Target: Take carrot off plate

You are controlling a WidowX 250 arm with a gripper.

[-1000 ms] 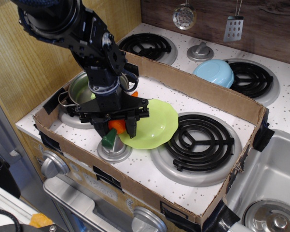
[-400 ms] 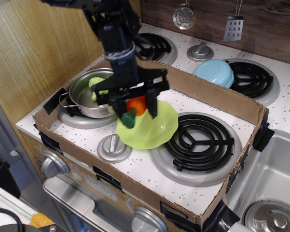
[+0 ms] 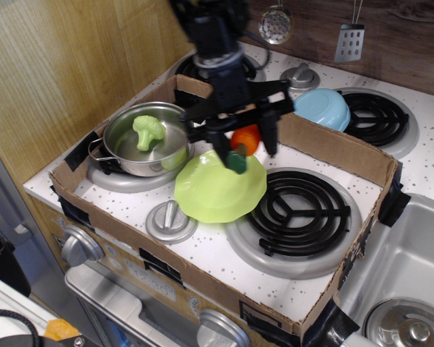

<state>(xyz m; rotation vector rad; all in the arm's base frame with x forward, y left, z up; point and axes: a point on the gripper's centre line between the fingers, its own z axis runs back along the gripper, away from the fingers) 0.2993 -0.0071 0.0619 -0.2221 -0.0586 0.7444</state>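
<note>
My gripper [image 3: 243, 144] is shut on the orange toy carrot [image 3: 245, 139] and holds it in the air, dark green stem end [image 3: 237, 162] pointing down. It hangs just above the far right rim of the lime-green plate [image 3: 218, 189]. The plate lies bare on the speckled stovetop, inside the cardboard box, between the steel pot and the front right burner.
A steel pot [image 3: 139, 141] with light green toy broccoli [image 3: 149, 131] stands left of the plate. A light blue bowl [image 3: 323, 109] sits behind the box wall [image 3: 332, 148]. A black coil burner [image 3: 301, 206] lies right of the plate, a knob [image 3: 170, 219] in front.
The gripper has lifted the carrot from low at the plate's front left edge, and carried it up and to the right across the plate. The pot's broccoli is now uncovered.
</note>
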